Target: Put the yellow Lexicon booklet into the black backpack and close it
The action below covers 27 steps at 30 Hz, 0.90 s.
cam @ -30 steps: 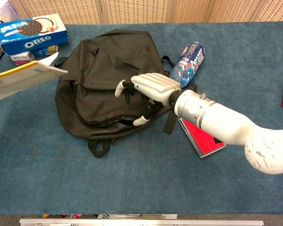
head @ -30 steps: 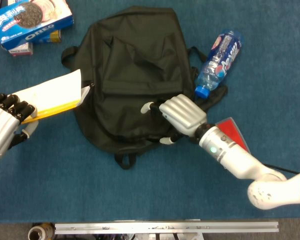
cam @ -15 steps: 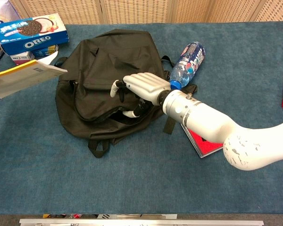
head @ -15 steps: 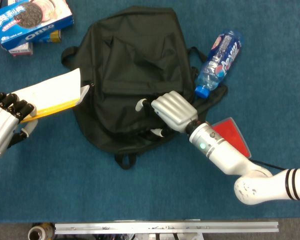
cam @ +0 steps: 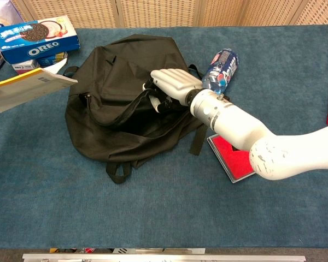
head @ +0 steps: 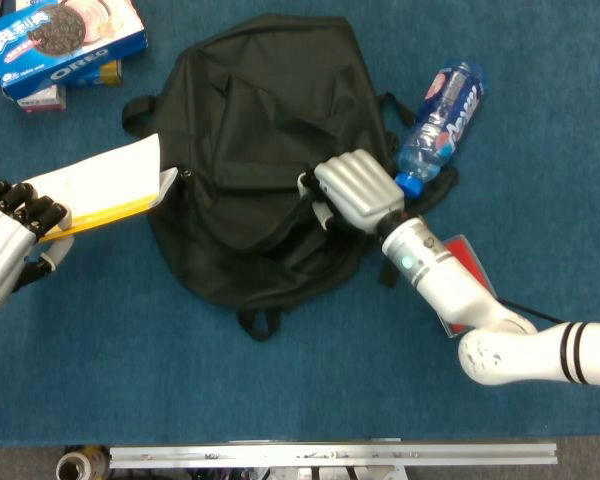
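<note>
The right hand (head: 355,188) has its fingers curled into the fabric of the black backpack (head: 265,160) at the zip edge, gripping it and holding that edge raised. The left hand (head: 8,245) grips the yellow Lexicon booklet (head: 105,188) above the counter (head: 280,400), its far corner just beside the backpack's left side. A water bottle (head: 440,115) lies beside the right hand.

Both robot hands (head: 358,190) (head: 8,245) clenched.
</note>
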### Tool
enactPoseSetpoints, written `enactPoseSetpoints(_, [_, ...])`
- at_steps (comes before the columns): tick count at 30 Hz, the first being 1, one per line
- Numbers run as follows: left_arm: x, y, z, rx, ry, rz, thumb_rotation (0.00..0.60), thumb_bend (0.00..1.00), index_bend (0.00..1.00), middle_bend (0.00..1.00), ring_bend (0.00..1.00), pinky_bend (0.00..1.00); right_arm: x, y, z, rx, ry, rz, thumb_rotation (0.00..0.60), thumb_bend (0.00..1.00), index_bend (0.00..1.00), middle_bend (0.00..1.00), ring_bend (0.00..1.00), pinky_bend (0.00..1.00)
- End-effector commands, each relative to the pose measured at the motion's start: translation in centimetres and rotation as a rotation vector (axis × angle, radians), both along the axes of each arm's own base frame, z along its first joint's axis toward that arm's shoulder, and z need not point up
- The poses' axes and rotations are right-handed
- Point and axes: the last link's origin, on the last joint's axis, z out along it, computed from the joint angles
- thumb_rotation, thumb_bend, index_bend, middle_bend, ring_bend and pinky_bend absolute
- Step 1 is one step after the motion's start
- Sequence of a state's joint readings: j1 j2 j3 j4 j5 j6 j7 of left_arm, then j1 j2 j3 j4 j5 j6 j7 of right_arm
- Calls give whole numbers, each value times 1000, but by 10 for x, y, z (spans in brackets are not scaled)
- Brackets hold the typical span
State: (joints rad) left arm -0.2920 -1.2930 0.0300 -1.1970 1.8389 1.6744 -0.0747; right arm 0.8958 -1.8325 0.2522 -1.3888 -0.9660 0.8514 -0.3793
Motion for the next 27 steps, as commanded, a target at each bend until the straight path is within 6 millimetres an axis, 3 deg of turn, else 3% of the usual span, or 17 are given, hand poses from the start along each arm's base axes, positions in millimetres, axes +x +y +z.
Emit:
enactPoseSetpoints(1, [1,0,1,-9,-7,-12,600,357,773,673,523,573,7,-9,2,-23,-19,-28,600,790,722,649,571,793])
enactPoseSetpoints(14, [16,-4,7,-72,-48,-97,600,357,778,674,523,573,38,-28,17,-129,-184,-172,600,856,742,667,629,858])
enactPoseSetpoints(27, [25,-13,5,-139,-50,-159,600,357,779,674,523,573,45,-35,29,-275,-289,-259,600,863,742,667,643,868])
